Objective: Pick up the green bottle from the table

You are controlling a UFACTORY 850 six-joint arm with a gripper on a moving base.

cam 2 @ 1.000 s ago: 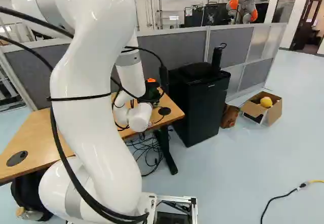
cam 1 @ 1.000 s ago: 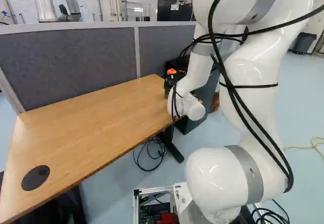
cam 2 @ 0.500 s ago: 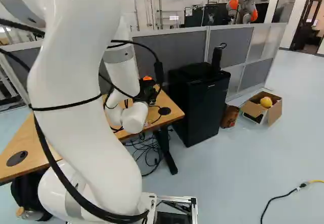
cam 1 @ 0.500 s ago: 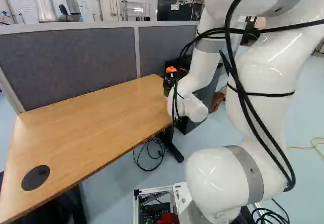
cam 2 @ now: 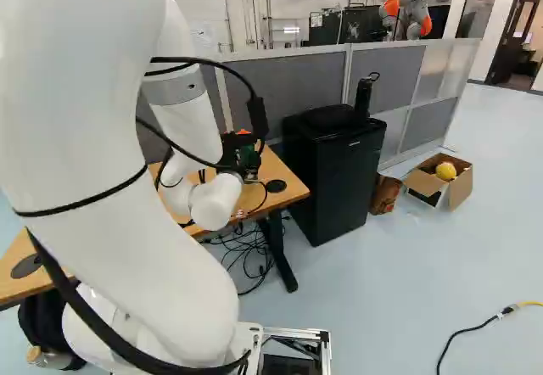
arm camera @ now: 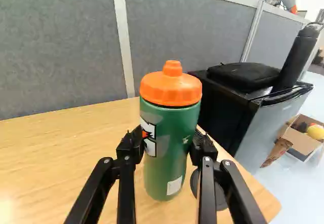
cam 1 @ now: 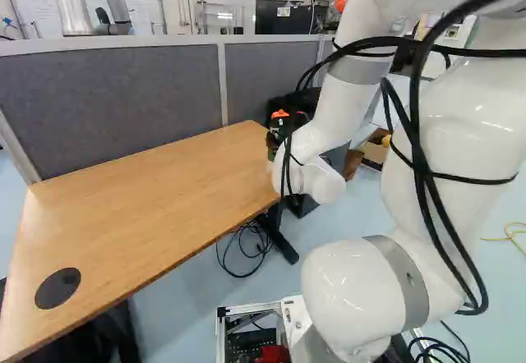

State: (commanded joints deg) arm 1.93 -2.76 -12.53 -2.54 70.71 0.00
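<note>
At the far end of the wooden table (cam 1: 140, 215), my black gripper (cam 2: 230, 148) is at the green bottle (cam 2: 249, 154); cables and the wrist partly cover both in the base views. Seen from the wrist, the gripper (arm camera: 166, 139) has one finger on each side of the upright green bottle (arm camera: 172, 158), shut on its middle below the orange cap (arm camera: 171, 88). The orange pads are hidden. I cannot tell whether the bottle's base touches the tabletop.
Grey partitions (cam 1: 107, 104) stand behind the table. Beside its far end is a black fridge (cam 2: 335, 180) with a dark bag and black bottle (arm camera: 296, 54) on top. A cardboard box (cam 2: 437, 185) lies on the floor; another robot (cam 2: 410, 6) stands beyond the partition.
The arm's upper links have swung rightward in the left base view and leftward in the right one. Gripper and bottle have shifted together slightly leftward against the table in the right base view.
</note>
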